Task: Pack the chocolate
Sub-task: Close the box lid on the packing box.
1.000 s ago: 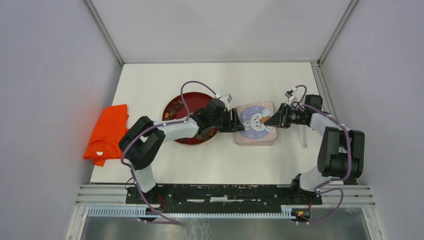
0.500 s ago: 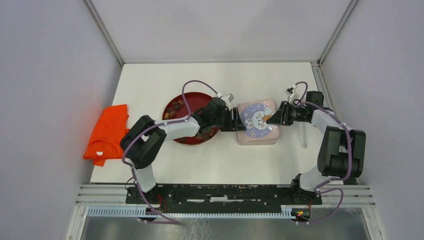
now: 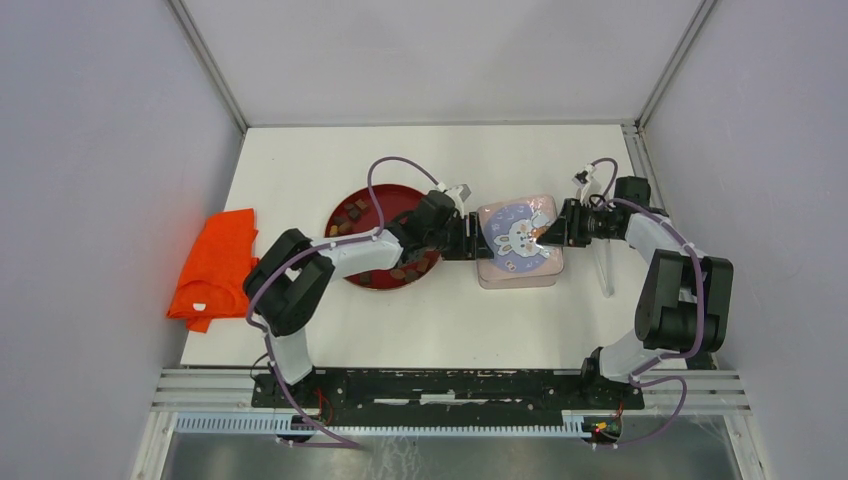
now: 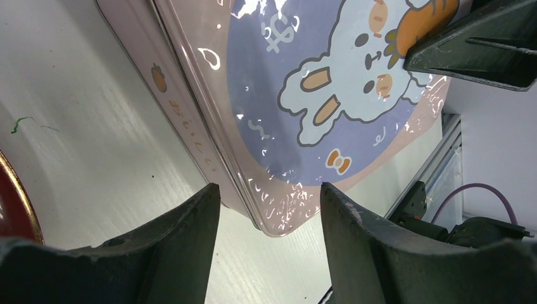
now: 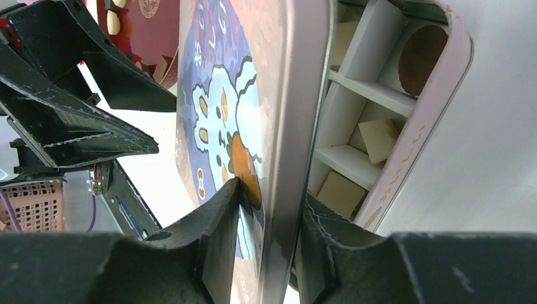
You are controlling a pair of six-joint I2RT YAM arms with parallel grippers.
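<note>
The top camera hangs above and behind my bases, looking down on the whole table (image 3: pixel 300 170), both arms and the box (image 3: pixel 520 280) between them. My left wrist camera sits close behind my left gripper (image 4: pixel 269 190) and faces the lid (image 4: pixel 354 95) from the plate (image 4: pixel 7 215) side. My right wrist camera, just as near behind my right gripper (image 5: pixel 269 193), faces the lid's opposite edge. Both wrist views share the rabbit lid, and each shows the other gripper beyond it.
</note>
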